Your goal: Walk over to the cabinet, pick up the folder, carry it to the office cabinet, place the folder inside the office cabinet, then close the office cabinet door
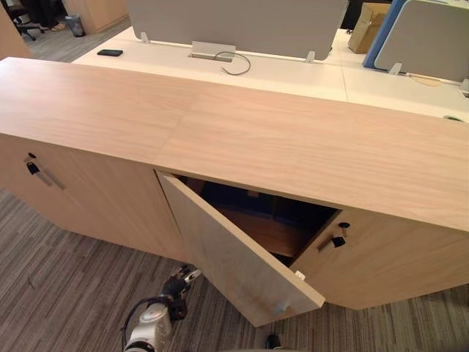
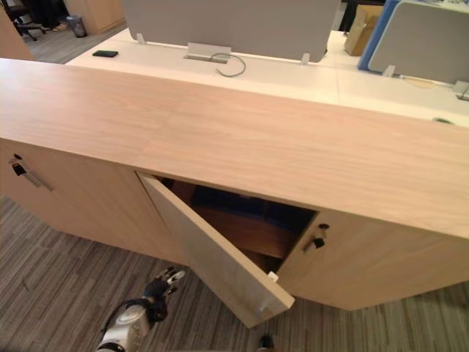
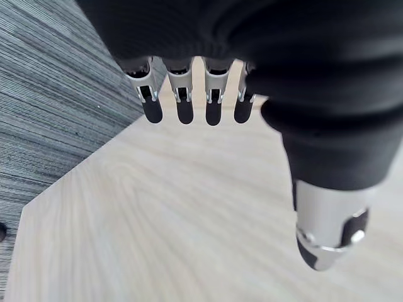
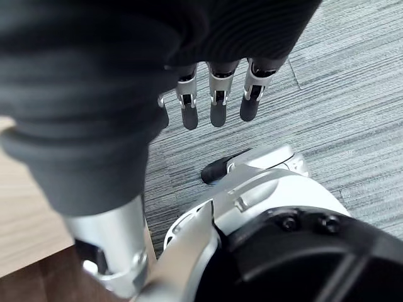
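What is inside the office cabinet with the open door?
A wooden shelf with a dark blue shape above it, perhaps the folder. The open door hides the space below.

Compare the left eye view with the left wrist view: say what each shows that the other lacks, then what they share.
Left eye view: the long light wooden cabinet top, the dark open compartment with something blue inside, and the white desk behind carrying a small black phone. Left wrist view: the left hand close up, its fingers straight and thumb apart. Shared: the light wooden cabinet door standing open, the grey striped carpet, and that hand beside the door.
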Robot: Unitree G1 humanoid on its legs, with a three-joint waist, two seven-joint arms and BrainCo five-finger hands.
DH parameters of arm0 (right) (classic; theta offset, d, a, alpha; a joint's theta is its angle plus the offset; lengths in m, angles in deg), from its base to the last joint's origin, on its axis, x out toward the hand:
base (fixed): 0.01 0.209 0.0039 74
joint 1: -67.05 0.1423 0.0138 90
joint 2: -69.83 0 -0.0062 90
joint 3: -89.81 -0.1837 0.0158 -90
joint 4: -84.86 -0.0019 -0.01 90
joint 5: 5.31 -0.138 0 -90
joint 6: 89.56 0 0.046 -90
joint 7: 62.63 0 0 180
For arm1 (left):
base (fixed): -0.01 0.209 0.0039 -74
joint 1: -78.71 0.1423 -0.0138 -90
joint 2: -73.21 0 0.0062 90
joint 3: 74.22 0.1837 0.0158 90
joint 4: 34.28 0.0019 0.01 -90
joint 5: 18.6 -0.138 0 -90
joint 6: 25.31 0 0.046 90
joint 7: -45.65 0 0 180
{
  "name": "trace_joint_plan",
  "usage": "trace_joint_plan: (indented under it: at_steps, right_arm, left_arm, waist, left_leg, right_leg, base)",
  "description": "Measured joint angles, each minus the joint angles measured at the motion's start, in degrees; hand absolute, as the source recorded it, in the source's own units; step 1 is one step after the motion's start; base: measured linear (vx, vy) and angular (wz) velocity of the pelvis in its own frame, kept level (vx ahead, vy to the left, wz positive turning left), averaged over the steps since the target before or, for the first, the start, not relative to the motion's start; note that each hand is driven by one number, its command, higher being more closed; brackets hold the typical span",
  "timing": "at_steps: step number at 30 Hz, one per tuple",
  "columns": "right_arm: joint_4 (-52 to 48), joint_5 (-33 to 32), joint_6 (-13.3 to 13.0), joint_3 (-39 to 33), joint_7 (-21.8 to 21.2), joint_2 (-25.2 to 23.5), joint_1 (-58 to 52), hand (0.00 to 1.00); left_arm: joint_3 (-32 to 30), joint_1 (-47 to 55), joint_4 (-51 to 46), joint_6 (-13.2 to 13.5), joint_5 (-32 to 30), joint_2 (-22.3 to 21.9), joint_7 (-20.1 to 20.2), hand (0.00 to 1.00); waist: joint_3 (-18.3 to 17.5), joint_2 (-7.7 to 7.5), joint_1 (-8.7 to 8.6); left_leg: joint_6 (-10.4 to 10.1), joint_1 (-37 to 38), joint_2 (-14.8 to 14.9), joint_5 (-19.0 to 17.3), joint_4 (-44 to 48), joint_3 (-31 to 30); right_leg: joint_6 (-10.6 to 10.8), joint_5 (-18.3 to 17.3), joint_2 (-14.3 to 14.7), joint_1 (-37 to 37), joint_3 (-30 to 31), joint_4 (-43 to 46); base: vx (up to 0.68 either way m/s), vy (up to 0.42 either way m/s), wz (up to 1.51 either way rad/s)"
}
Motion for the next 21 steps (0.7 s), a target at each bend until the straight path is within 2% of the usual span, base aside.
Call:
trace_joint_plan:
  at_steps: [2, 5, 11, 19, 21]
  right_arm:
    - [-0.1, -1.2, -0.6, 1.9, 0.6, 0.2, -0.5, 0.0]
    - [-0.3, -2.0, -1.2, 3.2, 1.6, 0.3, -0.5, 0.0]
    - [-0.5, -3.3, -1.5, 4.1, 2.1, 0.4, -0.5, 0.0]
    - [-0.5, -3.9, -1.5, 3.0, 1.9, 0.2, -0.3, 0.0]
    - [-0.5, -4.7, -1.5, 3.1, 1.9, 0.2, 0.0, 0.0]
  left_arm:
    - [-2.4, 2.0, 1.0, 2.5, -1.3, -1.6, -2.8, 0.0]
    - [-6.2, 3.5, 6.9, 4.2, -4.1, -2.5, -5.1, 0.0]
    - [-16.8, 9.3, 15.2, 3.3, -7.1, -3.1, -5.6, 0.0]
    - [-31.2, 12.8, 15.8, 1.9, -5.0, -6.7, -2.5, 0.0]
    - [-32.0, 12.7, 15.8, 1.7, -4.0, -6.9, -2.6, 0.0]
  waist:
    - [0.0, 0.02, 0.49]
    - [-0.1, -0.04, 0.79]
    - [0.2, 0.0, 1.94]
    - [0.7, 0.29, 2.86]
    - [2.0, 0.3, 2.9]
  left_leg:
    - [0.0, 0.7, -0.2, -0.2, 0.0, 0.0]
    - [0.1, 0.9, -0.4, -0.2, 0.1, 0.0]
    - [-0.5, 1.5, 0.5, -1.5, 1.9, 1.2]
    - [-1.3, 1.5, 2.1, -1.8, 2.8, 0.8]
    - [-1.5, 0.8, 3.4, -4.0, 6.9, 0.1]
  right_leg:
    - [0.0, 0.0, -0.2, 0.7, 0.0, 0.0]
    - [0.1, 0.1, -0.4, 0.9, 0.0, 0.0]
    - [0.2, 0.5, 0.0, 1.3, -0.5, 0.2]
    - [-0.4, -0.3, 0.5, 2.3, -5.8, 0.1]
    - [-0.6, -1.2, 0.7, 3.2, -6.9, 0.7]
  base:
    - [-0.03, 0.008, 0.0]
    - [-0.02, 0.002, -0.01]
    - [-0.03, -0.02, -0.11]
    - [-0.01, -0.037, 0.04]
    - [0.03, -0.07, 0.1]
